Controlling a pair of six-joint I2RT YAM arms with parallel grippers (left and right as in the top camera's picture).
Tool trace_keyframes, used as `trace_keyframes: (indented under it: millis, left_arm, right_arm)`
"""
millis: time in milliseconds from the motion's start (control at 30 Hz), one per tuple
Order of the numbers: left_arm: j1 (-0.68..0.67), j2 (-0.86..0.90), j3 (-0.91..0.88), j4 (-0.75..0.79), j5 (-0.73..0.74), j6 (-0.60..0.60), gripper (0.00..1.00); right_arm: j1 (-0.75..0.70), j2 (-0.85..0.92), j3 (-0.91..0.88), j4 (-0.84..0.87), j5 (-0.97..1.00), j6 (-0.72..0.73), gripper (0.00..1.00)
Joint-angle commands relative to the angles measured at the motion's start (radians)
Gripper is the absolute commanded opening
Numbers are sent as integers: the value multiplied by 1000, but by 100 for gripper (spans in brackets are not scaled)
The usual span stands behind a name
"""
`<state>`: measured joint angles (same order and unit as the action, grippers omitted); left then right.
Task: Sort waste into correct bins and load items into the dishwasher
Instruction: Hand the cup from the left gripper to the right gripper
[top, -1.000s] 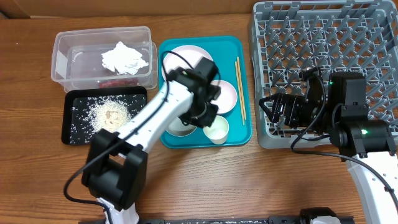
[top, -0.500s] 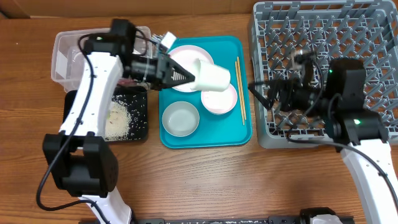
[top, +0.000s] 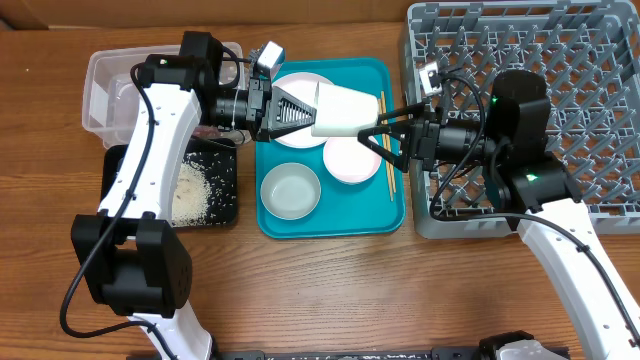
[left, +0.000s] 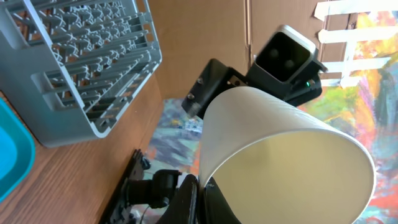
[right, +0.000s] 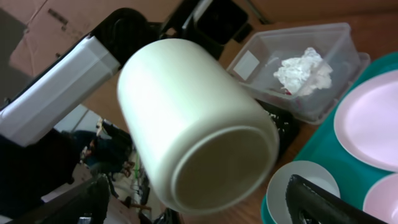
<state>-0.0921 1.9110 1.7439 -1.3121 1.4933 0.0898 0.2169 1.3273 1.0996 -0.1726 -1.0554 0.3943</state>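
My left gripper (top: 308, 112) is shut on the rim of the small white cup (top: 345, 112) and holds it on its side above the teal tray; one finger is inside the rim (left: 200, 186) and one outside. My right gripper (top: 378, 132) is open, with its fingers on either side of the cup's base (right: 193, 124). The pale pink plate (top: 298, 88), a pale pink bowl and a white bowl (top: 290, 190) (top: 352, 160) lie on the tray. The chopsticks (top: 390, 172) lie along its right side. The grey dish rack (top: 560, 60) stands at the right. The napkin (right: 305, 68) lies in the clear tub (top: 105, 85). Rice covers the black tray (top: 195, 190).
The teal tray (top: 330, 222) sits between the bins and the dish rack. My left arm crosses over the clear tub, hiding most of it from above. Bare wooden table lies in front of the tray and rack.
My left gripper lifted the cup off the tray, swung it up and turned it sideways toward the right. My right arm moved left from the rack until its open jaws reached the cup's base.
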Motion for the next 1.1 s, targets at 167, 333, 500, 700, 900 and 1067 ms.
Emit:
trace_keyframes:
  millis: [167, 333, 500, 700, 900, 1067]
  left_arm:
    - [-35, -2, 19, -27, 53, 38, 4]
    - [-53, -2, 19, -27, 88, 38, 4]
    - [-66, -2, 19, -46, 89, 38, 4]
    - [-66, -2, 19, -45, 89, 38, 4]
    - [-65, -2, 19, -45, 89, 38, 6]
    - [-63, -2, 19, -45, 70, 38, 17]
  right_arm:
    - [26, -3, 24, 142, -32, 90, 81]
    - [26, -3, 24, 145, -31, 93, 79]
    - [26, -3, 24, 146, -31, 93, 80]
    - [26, -3, 24, 141, -32, 93, 59]
    - [26, -3, 24, 137, -39, 93, 56]
    - [-2, -3, 24, 134, -39, 95, 49]
